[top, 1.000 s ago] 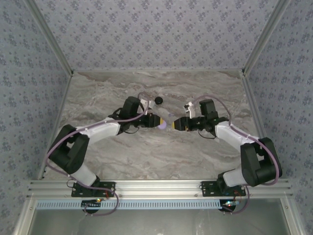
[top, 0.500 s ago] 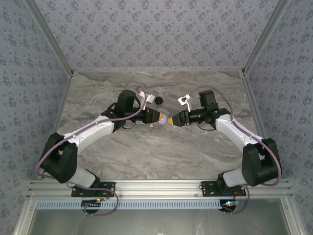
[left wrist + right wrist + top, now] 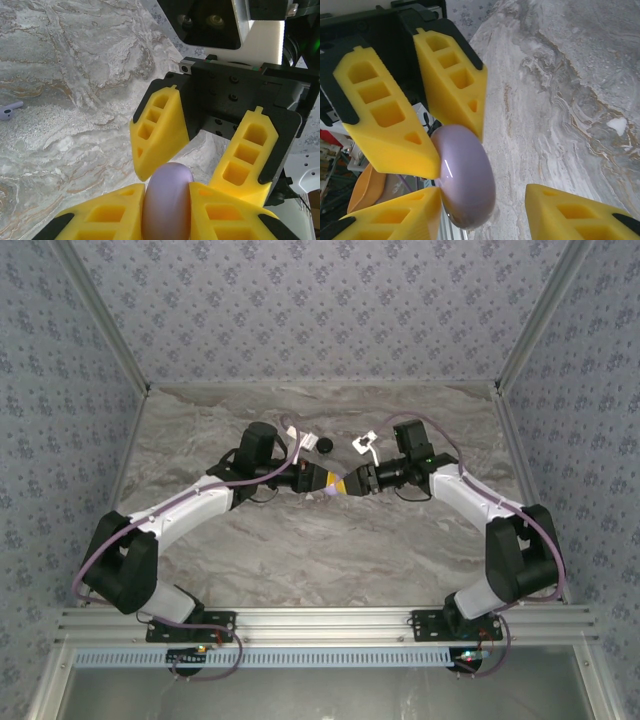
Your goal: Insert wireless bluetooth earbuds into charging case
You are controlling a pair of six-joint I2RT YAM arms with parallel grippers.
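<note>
"Start at the left of the overhead view. What's that arm's claw doing?"

"The left gripper (image 3: 327,481) reaches in to the middle of the frame. It's pinched narrow on a pale lavender disc (image 3: 337,485), held on edge between its yellow fingers (image 3: 127,197)."

"And the charging case?"

"The charging case (image 3: 325,445) is that lavender disc. There's a little black round thing lying on the marble table (image 3: 200,430). In that view it's just above the left gripper, apart from both claws."

"Anything else lying about?"

"At the left edge of the left wrist view there's a small pale lavender piece (image 3: 10,111) on the marble, well away from the disc. I can't tell what it is."

"Now the right side."

"The right gripper (image 3: 351,484) meets the left one nose to nose. Its jaws stand open around the disc's free half. In its own wrist view the lower-left finger (image 3: 420,205) touches the disc and the lower-right finger (image 3: 560,197) is clear of it."
</note>
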